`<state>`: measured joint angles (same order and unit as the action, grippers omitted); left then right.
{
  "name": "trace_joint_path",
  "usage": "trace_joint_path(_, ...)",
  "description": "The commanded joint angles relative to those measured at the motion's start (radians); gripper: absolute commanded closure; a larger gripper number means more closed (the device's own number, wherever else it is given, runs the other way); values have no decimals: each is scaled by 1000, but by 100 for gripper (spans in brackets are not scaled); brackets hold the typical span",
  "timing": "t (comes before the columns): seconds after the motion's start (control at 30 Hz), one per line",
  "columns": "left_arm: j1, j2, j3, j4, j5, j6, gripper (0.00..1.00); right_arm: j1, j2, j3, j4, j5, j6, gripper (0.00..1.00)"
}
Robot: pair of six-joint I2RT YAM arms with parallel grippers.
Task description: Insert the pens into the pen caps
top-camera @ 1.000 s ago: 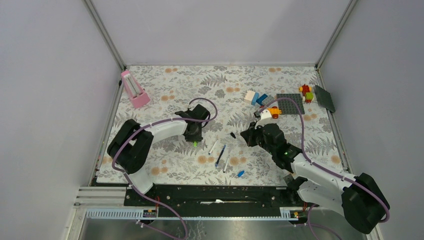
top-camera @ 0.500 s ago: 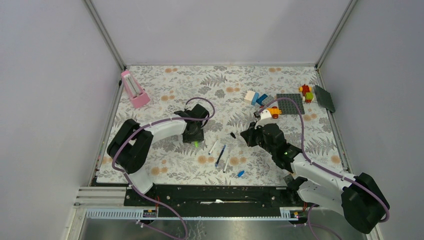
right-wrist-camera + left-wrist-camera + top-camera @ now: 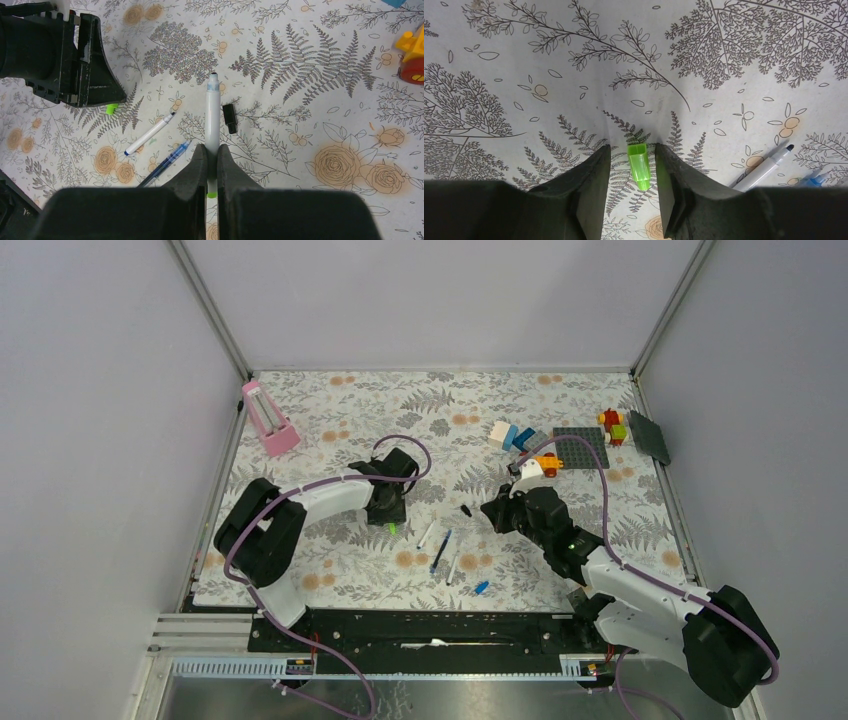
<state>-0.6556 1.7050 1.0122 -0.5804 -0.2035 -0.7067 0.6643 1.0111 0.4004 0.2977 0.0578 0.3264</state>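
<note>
A bright green pen cap (image 3: pixel 638 166) lies on the patterned table between the fingers of my left gripper (image 3: pixel 632 147). The jaws stand open, with a gap on each side of the cap. My right gripper (image 3: pixel 212 148) is shut on a white pen (image 3: pixel 213 115) that points away from it, above a black cap (image 3: pixel 229 118). On the table between the arms lie a white pen (image 3: pixel 427 533), a dark blue pen (image 3: pixel 441 550) and another white pen (image 3: pixel 453 568). A light blue cap (image 3: pixel 481 587) lies near the front edge.
Coloured toy bricks (image 3: pixel 510 435) and a grey baseplate (image 3: pixel 583 447) sit at the back right, with more bricks (image 3: pixel 612 425) beyond. A pink holder (image 3: pixel 268 418) stands at the back left. Grey walls enclose the table on three sides.
My left gripper's jaws have widened around the green cap, which stays on the table. The right gripper and its pen have not moved.
</note>
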Motion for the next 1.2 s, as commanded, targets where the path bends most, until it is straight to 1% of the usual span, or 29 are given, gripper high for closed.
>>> trace_joint_path(0.0, -5, -9, -11, -29, 23, 11, 60, -9, 6, 27, 40, -17, -10, 100)
trace_joint_path(0.2, -16, -14, -9, -35, 36, -4, 61, -11, 15, 32, 40, -19, -10, 100)
trace_joint_path(0.33, -22, -9, -6, -35, 33, -13, 66, -12, 14, 31, 39, -19, -9, 100)
trace_joint_path(0.63, -26, -3, -9, -36, 26, -23, 70, -13, 12, 30, 38, -20, -10, 100)
trace_joint_path(0.7, -27, 3, -11, -35, 23, -26, 76, -13, 13, 30, 39, -19, -10, 100)
trace_joint_path(0.73, -27, 7, -12, -34, 19, -26, 82, -13, 11, 30, 38, -19, -10, 100)
trace_joint_path(0.8, -27, 11, -18, -28, 7, -29, 100, -13, 12, 30, 39, -21, -9, 100)
trace_joint_path(0.87, -27, 0, -29, -15, -7, -30, 100, -13, 12, 30, 39, -20, -10, 100)
trace_joint_path(0.97, -27, -52, -43, 10, -27, -23, 100, -16, 3, 25, 40, -23, -9, 100)
trace_joint_path(1.07, -27, -169, -80, 75, -39, -9, 100, -30, -10, 11, 56, -77, -16, 100)
trace_joint_path(1.17, -19, -318, -175, 192, -62, -9, 100, -44, 28, 39, 51, -152, -31, 100)
